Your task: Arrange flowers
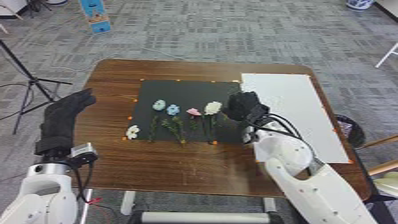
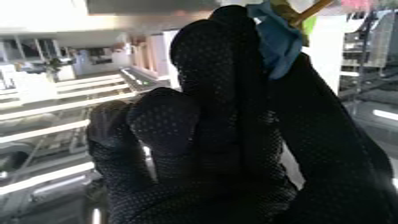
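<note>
Right hand: mine [image 1: 242, 106], over the mat's right side, thumb and fingers pinched on a blue bloom [image 2: 279, 42].
Blue bloom: at my fingertips, petals hanging over the glove, so its placing was left to do.
Mat: black [image 1: 197, 89], on the brown table [image 1: 178, 172].
Row: four stemmed flowers side by side, seemingly the part done: pale blue [image 1: 159, 105], blue [image 1: 173, 109], pink [image 1: 194, 112], white [image 1: 213, 108].
Small flower: white [image 1: 132, 132], by the mat's near left corner; I could not tell whether it was placed for good.
White sheet: right of the mat [image 1: 306, 125].
Left hand: [image 1: 59, 125] raised at the table's left, fingers relaxed, no part in the work.
Progress: I judged it well along, not finished.
</note>
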